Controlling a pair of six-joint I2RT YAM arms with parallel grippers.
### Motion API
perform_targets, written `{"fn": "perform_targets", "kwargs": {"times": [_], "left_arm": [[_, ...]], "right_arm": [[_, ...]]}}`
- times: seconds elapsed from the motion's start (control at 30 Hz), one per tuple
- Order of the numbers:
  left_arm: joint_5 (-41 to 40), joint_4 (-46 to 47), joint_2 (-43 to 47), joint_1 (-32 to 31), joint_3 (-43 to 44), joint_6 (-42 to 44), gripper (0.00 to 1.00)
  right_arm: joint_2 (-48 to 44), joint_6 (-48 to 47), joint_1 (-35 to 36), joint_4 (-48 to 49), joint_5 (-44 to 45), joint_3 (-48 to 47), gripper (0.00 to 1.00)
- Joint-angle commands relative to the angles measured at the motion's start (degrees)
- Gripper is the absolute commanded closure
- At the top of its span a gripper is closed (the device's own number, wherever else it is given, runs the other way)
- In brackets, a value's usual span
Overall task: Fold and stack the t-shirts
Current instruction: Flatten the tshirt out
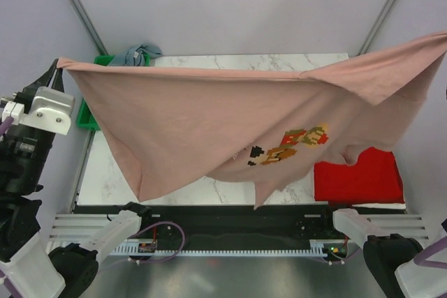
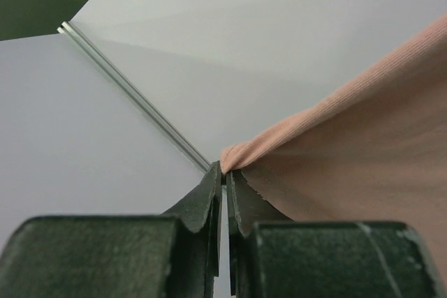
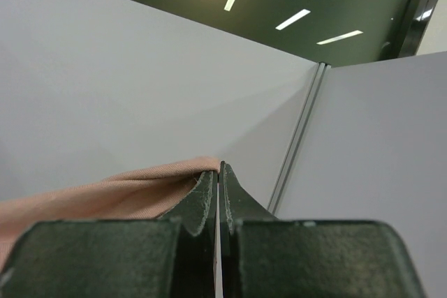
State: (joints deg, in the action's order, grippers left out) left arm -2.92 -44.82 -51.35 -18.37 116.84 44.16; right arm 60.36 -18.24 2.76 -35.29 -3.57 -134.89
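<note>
The left gripper (image 2: pixel 223 171) pinches one corner of the dusty-pink t-shirt (image 1: pixel 209 116), its jaws almost together. The right gripper (image 3: pixel 218 170) is clamped on the opposite corner. The shirt hangs stretched in the air above the marble table (image 1: pixel 174 190). A folded red t-shirt (image 1: pixel 357 176) lies on the table under the shirt's right side, and a grey-blue t-shirt (image 1: pixel 142 53) is bunched at the far end of the green bin (image 1: pixel 87 118).

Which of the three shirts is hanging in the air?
The pink shirt with the pixel print, stretched above the table. The red shirt lies folded on it; the grey-blue shirt is bunched at the green bin.
</note>
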Motion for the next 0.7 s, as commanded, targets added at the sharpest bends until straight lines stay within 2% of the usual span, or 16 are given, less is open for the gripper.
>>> {"fn": "perform_targets", "kwargs": {"times": [0.0, 0.1, 0.23, 0.3, 0.33, 0.4, 0.43, 0.53, 0.6, 0.67], "left_arm": [[-0.16, 2.28, -0.94, 0.44, -0.81, 2.07, 0.91], [-0.33, 2.37, -1.12, 0.35, -5.2, 1.81, 0.9], [-0.34, 2.28, -1.03, 0.44, -16.95, 1.9, 0.89], [0.8, 2.19, -0.86, 0.35, -21.89, 1.46, 0.89], [2.37, 2.1, -0.68, 0.35, -27.22, 0.58, 0.9], [4.39, 2.62, -1.03, 0.44, -32.7, -0.56, 0.9], [6.5, 3.07, -1.38, 0.44, -38.21, -1.44, 0.91], [8.62, 8.84, -4.26, 0.44, -49.02, -1.45, 0.92], [8.54, 12.72, -7.17, 0.44, -53.18, -1.27, 0.94], [8.02, 17.82, -13.58, 0.53, -56.8, -1.01, 0.94]], "right_arm": [[1.17, -2.5, -0.13, 2.06, 3.22, 0.76, 1.0], [0.64, -2.59, -0.22, 3.47, 3.22, 6.29, 1.0], [-0.59, -2.41, -0.13, 6.19, -0.27, 17.36, 1.0], [-0.77, -3.03, -0.13, 6.46, -2.48, 24.65, 1.0], [-0.77, -3.2, -0.13, 6.46, -4.84, 27.29, 1.0], [-0.68, -3.38, -0.13, 6.46, -7.75, 36.42, 1.0], [-0.42, -3.38, -0.22, 6.46, -11.16, 42.63, 1.0], [2.82, -2.68, -0.13, 7.25, -14.78, 50.67, 1.0], [7.55, -2.94, 0.05, 9.18, -16.2, 56.82, 1.0], [11.69, -3.91, 0.22, 12.94, -15.68, 60.6, 1.0]]}}
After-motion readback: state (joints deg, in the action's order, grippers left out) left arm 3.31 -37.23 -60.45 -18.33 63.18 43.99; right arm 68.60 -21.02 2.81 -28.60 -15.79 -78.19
